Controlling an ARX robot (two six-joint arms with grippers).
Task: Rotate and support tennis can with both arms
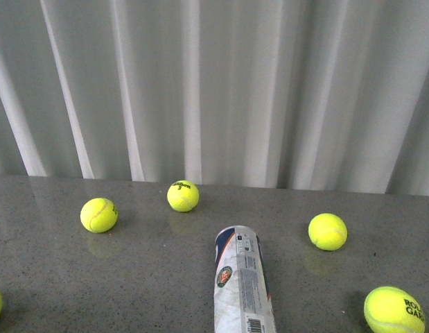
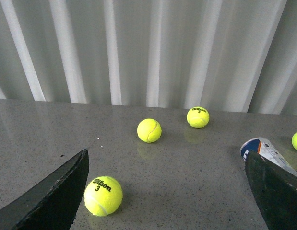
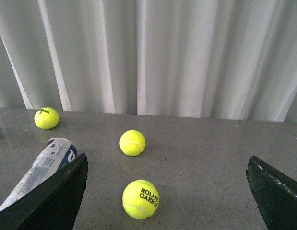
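Note:
The tennis can point(image 1: 242, 283) lies on its side on the grey table, its closed end pointing away from me and its label with round emblem and barcode facing up. It runs off the bottom of the front view. Neither arm shows in the front view. My left gripper point(image 2: 167, 191) is open and empty; the can point(image 2: 263, 149) lies just behind one of its fingers point(image 2: 275, 191). My right gripper point(image 3: 167, 191) is open and empty; the can point(image 3: 40, 170) lies beside one of its fingers point(image 3: 52, 201).
Several yellow-green tennis balls lie around the can: one point(image 1: 99, 214) at the left, one point(image 1: 183, 195) behind, one point(image 1: 328, 231) at the right, one point(image 1: 394, 309) at the near right. A white curtain point(image 1: 214, 90) hangs behind the table's far edge.

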